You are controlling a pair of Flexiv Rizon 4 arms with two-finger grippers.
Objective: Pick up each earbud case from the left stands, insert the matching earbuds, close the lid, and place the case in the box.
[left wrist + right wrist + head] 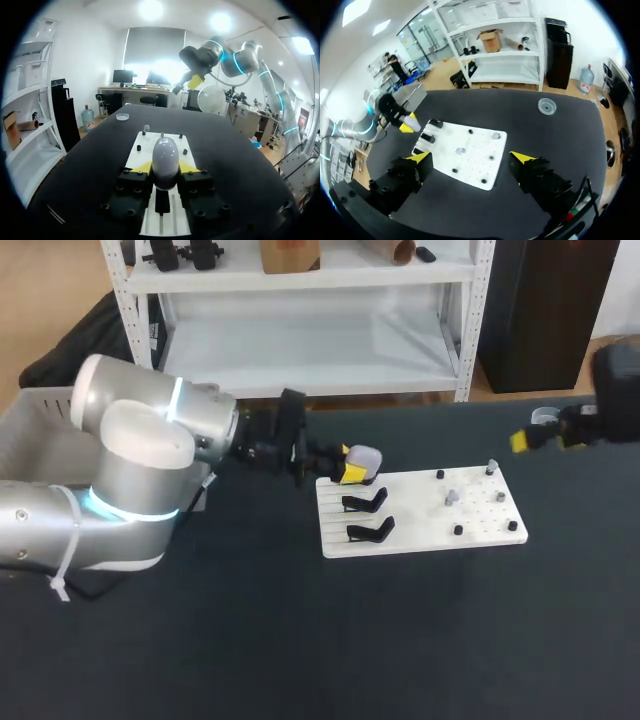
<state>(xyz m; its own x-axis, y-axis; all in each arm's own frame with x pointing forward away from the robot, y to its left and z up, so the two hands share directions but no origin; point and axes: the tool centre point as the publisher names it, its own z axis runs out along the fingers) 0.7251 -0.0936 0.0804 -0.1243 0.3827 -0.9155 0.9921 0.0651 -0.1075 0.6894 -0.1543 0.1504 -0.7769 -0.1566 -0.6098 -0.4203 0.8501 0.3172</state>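
So the left gripper (165, 169) has its yellow tips pinched on the pale grey earbud case (165, 155), one tip on each side. In the left wrist view the case's long axis runs straight out along the fingers. It's at the back left corner of the white board (420, 530), just behind the two empty black stands (365, 502). There's something dark under it and I honestly can't tell if the case is clear of its stand yet. The right gripper (471, 159) is spread wide with nothing in it, off past the board's right end, well apart from the case. The little pegs and bits (452, 497) on the right half of the board lie between the two grippers, nearer the right one, so I'd guess that arm fetches the earbuds. The box (30, 415) is behind the left arm, the opposite way from where the fingers point.
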